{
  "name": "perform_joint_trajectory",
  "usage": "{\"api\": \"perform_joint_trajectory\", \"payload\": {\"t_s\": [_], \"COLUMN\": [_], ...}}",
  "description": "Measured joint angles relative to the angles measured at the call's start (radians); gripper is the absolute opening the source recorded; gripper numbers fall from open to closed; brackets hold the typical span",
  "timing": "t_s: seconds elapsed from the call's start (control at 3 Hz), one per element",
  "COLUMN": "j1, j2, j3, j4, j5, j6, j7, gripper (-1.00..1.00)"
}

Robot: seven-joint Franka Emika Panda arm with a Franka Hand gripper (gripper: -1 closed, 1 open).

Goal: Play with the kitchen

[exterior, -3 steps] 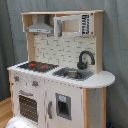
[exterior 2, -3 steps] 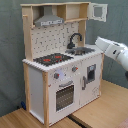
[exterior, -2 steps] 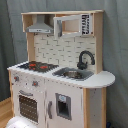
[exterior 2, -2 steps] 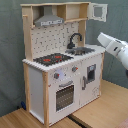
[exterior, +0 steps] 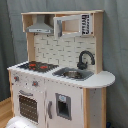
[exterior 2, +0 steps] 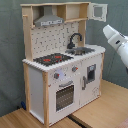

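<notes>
Toy kitchen (exterior 2: 62,70) on wooden floor (exterior 2: 100,107), grey curtain (exterior: 115,45) behind, white arm (exterior 2: 116,42) beside sink (exterior 2: 82,50), pincer state impossible to tell

In the second exterior view the robot arm (exterior 2: 116,42) has glossy white, rounded shells, thick and tube-like, with a darker grey seam where two segments join. Small black markings can be made out.

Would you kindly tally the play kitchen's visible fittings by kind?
Faucet: 1
Sink: 1
Stovetop: 1
Hood: 1
Oven door: 1
Knobs: 2
Total: 7
</notes>
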Motion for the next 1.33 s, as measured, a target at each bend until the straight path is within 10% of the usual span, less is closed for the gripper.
{"api": "perform_joint_trajectory", "payload": {"t_s": [1.33], "j1": [-0.009], "j2": [0.003], "j3": [-0.062], "j4": [-0.109], "j5": [-0.051], "j6": [-0.145], "j7": [0.386], "gripper": [1.0]}}
